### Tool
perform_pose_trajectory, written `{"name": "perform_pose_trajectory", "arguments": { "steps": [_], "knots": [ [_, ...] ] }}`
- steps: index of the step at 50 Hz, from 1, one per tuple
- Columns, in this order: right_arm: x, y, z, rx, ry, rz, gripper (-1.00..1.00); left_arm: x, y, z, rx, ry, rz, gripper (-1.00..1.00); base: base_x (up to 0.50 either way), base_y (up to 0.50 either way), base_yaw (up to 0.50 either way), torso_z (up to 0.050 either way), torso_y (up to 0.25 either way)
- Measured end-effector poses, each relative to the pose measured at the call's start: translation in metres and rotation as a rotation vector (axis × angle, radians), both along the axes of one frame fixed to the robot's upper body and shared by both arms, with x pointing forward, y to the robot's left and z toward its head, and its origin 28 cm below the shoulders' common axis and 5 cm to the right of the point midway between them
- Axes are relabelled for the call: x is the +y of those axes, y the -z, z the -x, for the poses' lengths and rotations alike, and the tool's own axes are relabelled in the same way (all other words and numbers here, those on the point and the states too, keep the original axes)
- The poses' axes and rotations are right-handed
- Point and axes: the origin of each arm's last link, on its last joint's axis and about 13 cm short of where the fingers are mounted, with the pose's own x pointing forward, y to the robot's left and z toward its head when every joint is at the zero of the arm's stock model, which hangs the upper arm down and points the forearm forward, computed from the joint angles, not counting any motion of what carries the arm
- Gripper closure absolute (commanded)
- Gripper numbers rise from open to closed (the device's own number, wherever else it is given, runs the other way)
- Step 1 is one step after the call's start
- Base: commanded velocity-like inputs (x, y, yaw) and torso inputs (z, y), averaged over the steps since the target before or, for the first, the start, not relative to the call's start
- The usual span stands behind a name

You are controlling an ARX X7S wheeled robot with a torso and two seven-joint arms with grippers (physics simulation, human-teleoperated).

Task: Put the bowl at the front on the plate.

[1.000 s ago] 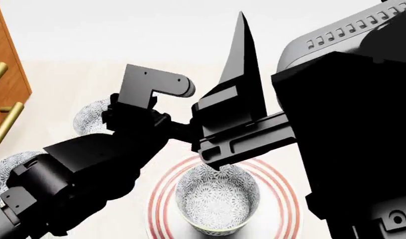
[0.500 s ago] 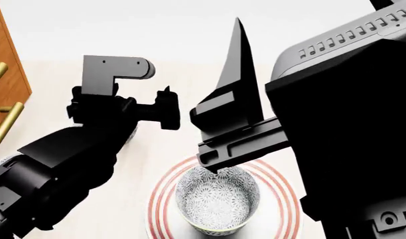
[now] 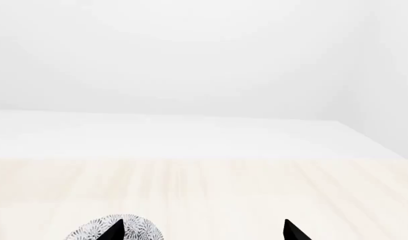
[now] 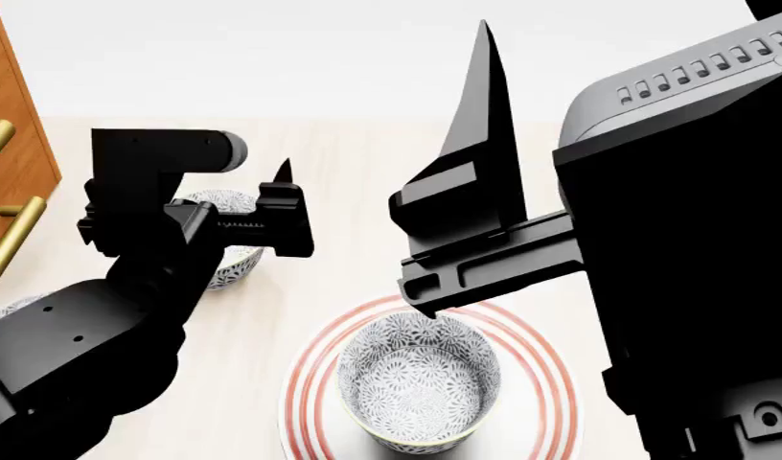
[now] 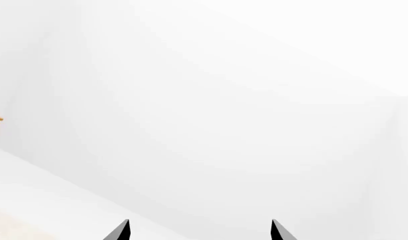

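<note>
- Grey-and-white floral bowl (image 4: 420, 388) sits upright in the middle of the plate (image 4: 555, 383), directly below the right tool (image 4: 424, 311), apart from it.
- Right tool: fingers spread in its wrist view, empty.
- Left tool (image 3: 202, 234): tips spread, empty, raised above the tabletop (image 3: 257, 190); another bowl (image 4: 227, 251) lies just behind it.
- Judgement: bowl looks rigid, glazed, slippery, chip-prone; if regripped, pinch across the rim wall, gently.

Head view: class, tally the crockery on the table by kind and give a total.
White red-ringed round plates: 1
Grey-and-white floral round bowls: 3, one on the plate, one on the table beyond it, one partly hidden at the left edge
Total: 4
</note>
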Motion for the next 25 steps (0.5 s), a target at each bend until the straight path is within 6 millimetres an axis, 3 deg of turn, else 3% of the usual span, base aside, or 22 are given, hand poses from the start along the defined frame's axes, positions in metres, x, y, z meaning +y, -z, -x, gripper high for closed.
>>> {"name": "perform_pose_trajectory", "arguments": {
  "steps": [25],
  "knots": [
    [0.0, 0.003, -0.002, -0.012, 0.005, -0.009, -1.0, 0.01, 0.001, 0.043, -0.119, 0.049, -0.014, -1.0, 0.0, 0.0, 0.0, 0.0, 0.0]
  ]
}}
